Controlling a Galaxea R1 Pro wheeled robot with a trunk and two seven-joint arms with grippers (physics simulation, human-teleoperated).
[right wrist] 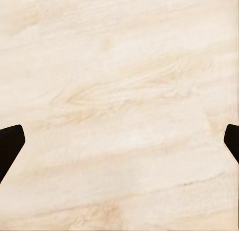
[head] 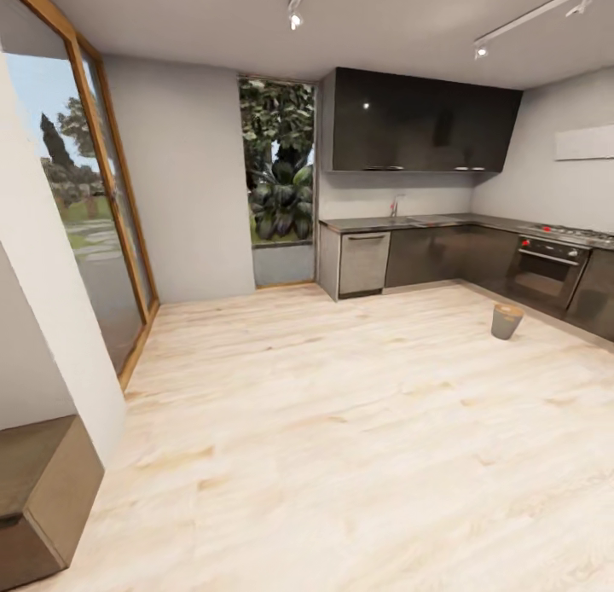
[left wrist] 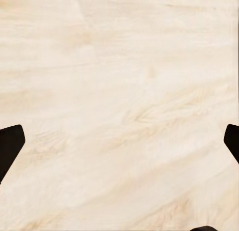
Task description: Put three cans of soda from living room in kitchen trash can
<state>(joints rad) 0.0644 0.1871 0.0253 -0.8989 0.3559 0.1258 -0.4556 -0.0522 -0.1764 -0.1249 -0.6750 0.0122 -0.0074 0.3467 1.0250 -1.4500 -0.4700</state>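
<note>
The kitchen lies ahead in the head view, with dark glossy cabinets point(head: 422, 121) and a grey countertop point(head: 426, 222). The tash can point(head: 506, 322), a small round tapered grey bin, stands on the pale wood floor in front of the steel oven point(head: 546, 272) at the right. The cans of soda are out of view. My left gripper point(left wrist: 119, 146) hangs over bare wood floor, its black fingertips point(left wrist: 10, 143) far apart, open and empty. My right gripper point(right wrist: 119, 146) is the same: open over the floor with nothing between its fingers.
A white wall corner and a brown low cabinet point(head: 43, 490) stand close at the left. Wood-framed glass doors point(head: 94, 234) run along the left wall. A steel dishwasher point(head: 364, 264) ends the counter run. Wide pale floor point(head: 341, 421) stretches toward the bin.
</note>
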